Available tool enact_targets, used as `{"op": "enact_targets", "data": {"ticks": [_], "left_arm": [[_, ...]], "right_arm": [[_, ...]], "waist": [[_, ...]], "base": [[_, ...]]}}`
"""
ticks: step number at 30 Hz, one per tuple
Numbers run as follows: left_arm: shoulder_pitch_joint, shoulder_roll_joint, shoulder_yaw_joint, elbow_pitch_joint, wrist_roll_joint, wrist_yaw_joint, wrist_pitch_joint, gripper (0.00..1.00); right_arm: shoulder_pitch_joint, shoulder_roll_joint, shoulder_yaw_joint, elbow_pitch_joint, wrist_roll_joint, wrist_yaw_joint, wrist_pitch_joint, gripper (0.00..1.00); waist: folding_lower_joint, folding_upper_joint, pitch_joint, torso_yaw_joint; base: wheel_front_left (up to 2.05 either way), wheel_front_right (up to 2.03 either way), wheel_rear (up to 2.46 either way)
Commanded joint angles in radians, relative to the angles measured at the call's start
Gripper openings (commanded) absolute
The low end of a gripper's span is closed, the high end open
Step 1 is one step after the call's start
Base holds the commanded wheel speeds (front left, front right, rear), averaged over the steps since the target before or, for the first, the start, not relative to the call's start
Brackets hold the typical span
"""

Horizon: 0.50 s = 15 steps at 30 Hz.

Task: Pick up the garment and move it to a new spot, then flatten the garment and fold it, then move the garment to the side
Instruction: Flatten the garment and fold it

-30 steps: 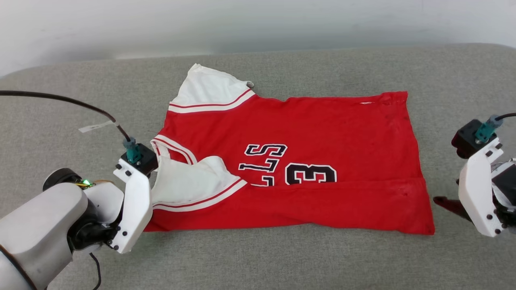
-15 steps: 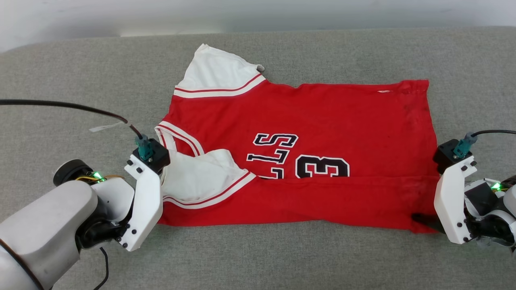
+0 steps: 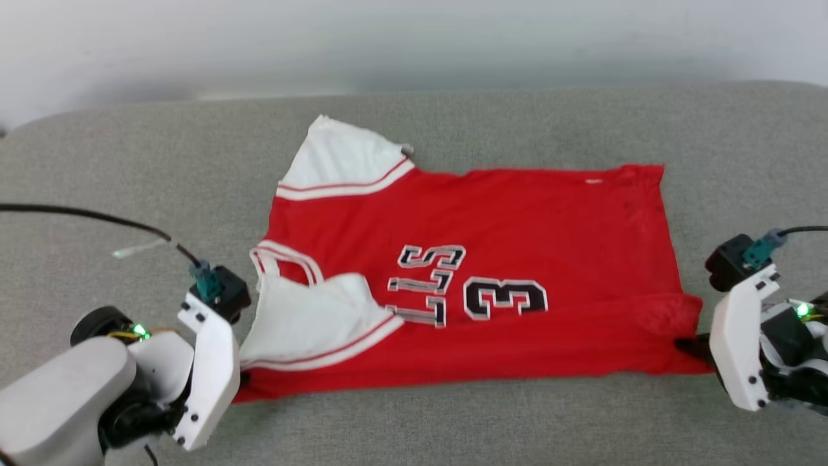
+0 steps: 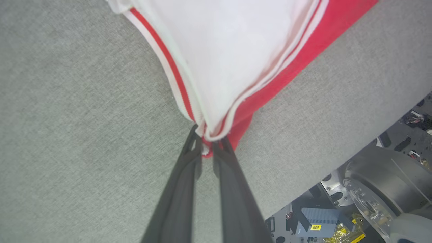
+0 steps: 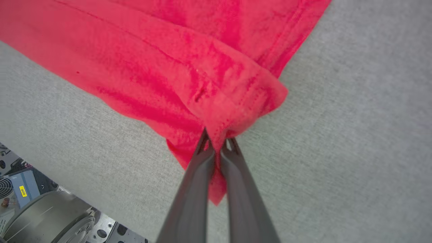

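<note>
The garment (image 3: pixel 517 246), a red jersey with white sleeves and black lettering, lies spread on the grey cushioned surface (image 3: pixel 116 162), its near edge folded over. My left gripper (image 4: pixel 207 143) is shut on the near left corner, where white sleeve (image 4: pixel 229 50) and red cloth meet; in the head view its white bracket (image 3: pixel 207 362) stands at that corner. My right gripper (image 5: pixel 217 140) is shut on the bunched red hem corner (image 5: pixel 236 111). Seen from the head, the right gripper (image 3: pixel 689 346) sits at the garment's near right corner.
A black cable (image 3: pixel 84 217) arcs over the surface to my left wrist. The surface's near edge shows in both wrist views, with the robot's base (image 4: pixel 381 189) and floor equipment (image 5: pixel 20 192) below it. A pale wall (image 3: pixel 414 39) runs behind.
My right gripper moved in from the right, reached the near right hem corner and shut on it. The near edge has lifted and bunched there. The head camera shifted.
</note>
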Motion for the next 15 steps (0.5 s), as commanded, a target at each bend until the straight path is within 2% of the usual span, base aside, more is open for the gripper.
{"op": "enact_targets", "data": {"ticks": [1,8,15], "left_arm": [[0.029,0.022,-0.005,-0.022,-0.005,0.007,-0.005,0.0],[0.113,0.061,-0.031,-0.112,-0.028,0.034,-0.014,0.0],[0.176,0.04,-0.061,-0.086,-0.039,0.059,-0.022,0.0]], "right_arm": [[0.029,-0.03,0.006,-0.026,0.009,-0.001,-0.005,0.0],[0.105,-0.124,0.009,-0.122,0.051,-0.001,0.033,0.0],[0.18,-0.108,-0.005,-0.089,0.05,-0.001,0.041,0.0]], "waist": [[0.0001,0.0,-0.025,-0.002],[0.0001,0.0,-0.042,0.003],[0.0001,0.0,-0.026,0.007]], "base": [[0.0,0.0,0.0],[0.0,0.0,0.0],[0.0,0.0,0.0]]}}
